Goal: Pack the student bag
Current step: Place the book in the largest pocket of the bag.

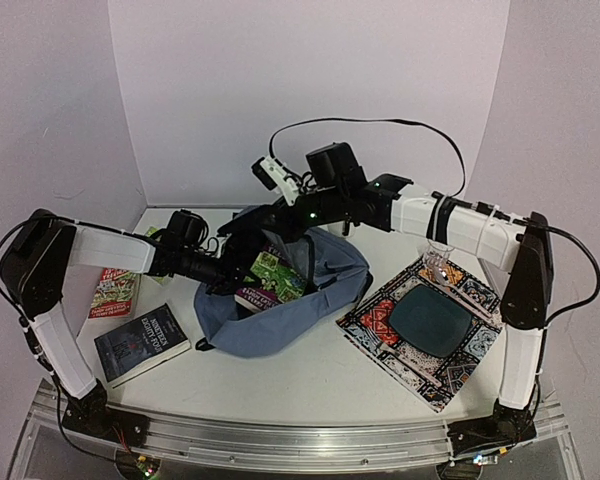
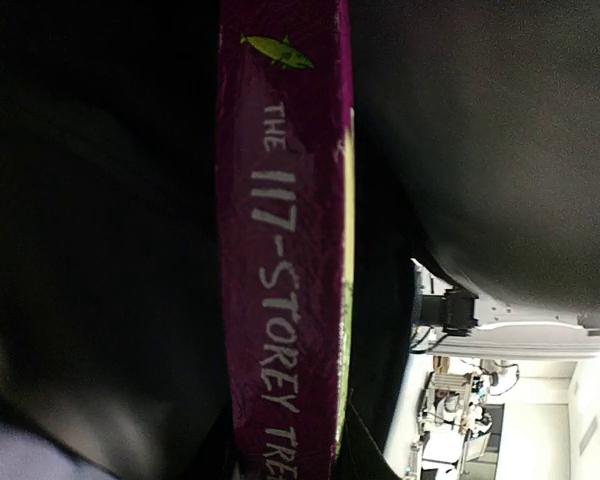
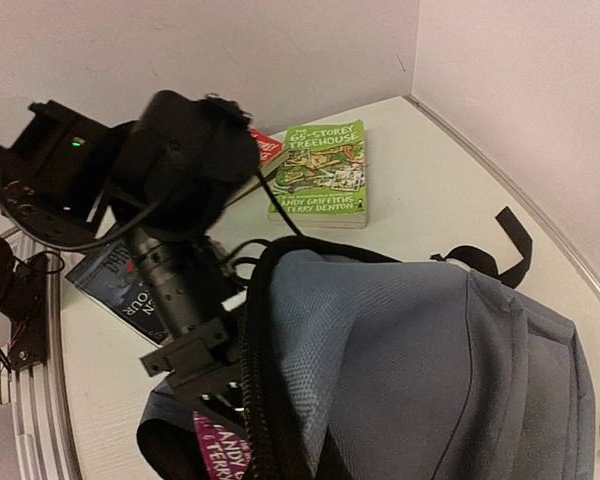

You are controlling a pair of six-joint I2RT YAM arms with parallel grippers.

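A dark paperback (image 1: 140,343) lies flat on the bench (image 1: 310,385), nearer than and left of the left claw (image 3: 212,385). That claw is narrowly closed on the purple-spined "117-Storey Treehouse" book (image 2: 280,260), right at the open mouth of the student bag (image 1: 280,325), mid-bench. The right claw (image 1: 255,220) is fully closed at the bag's far rim; whether it pinches fabric I cannot tell. A patterned mat (image 1: 420,372) lies right of it. A green "65-Storey Treehouse" book (image 3: 320,170) lies beyond the left claw.
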